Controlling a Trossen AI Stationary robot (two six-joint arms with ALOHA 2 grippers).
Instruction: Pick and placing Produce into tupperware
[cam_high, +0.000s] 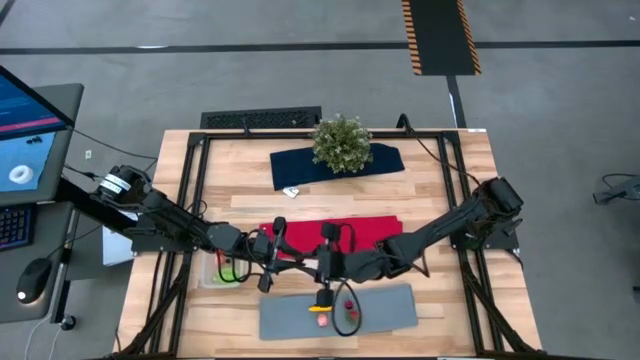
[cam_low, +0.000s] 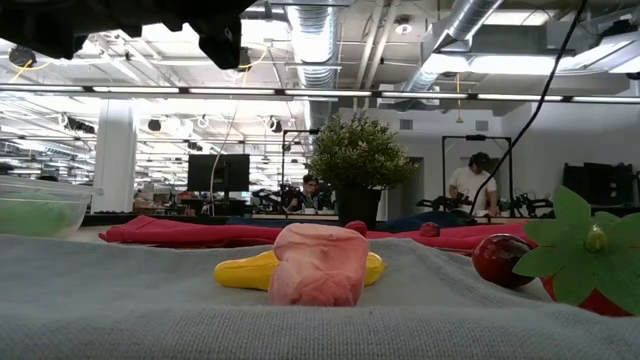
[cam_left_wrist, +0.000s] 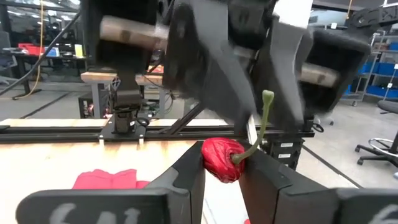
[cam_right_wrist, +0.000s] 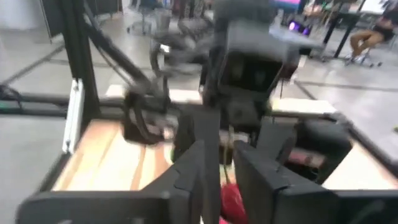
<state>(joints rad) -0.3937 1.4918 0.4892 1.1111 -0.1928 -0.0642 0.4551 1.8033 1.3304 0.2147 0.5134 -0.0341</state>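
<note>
Between the arms above the surface (cam_high: 450, 200), a cherry (cam_left_wrist: 222, 160) is clenched by the left claw (cam_left_wrist: 222, 171); the right claw (cam_right_wrist: 217, 165) is slightly parted.

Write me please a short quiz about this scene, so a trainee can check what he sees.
1. True or false: above the table's middle, the left gripper, facing the right gripper, has a red cherry between its fingers.
2. In the low view, what lies on the grey mat in front of the yellow piece?
A. a pink piece
B. a metal spoon
C. a glass bottle
3. In the high view, what stands on the dark blue cloth at the far side of the table?

Key: 1 true; 2 A; 3 the potted plant.
</note>
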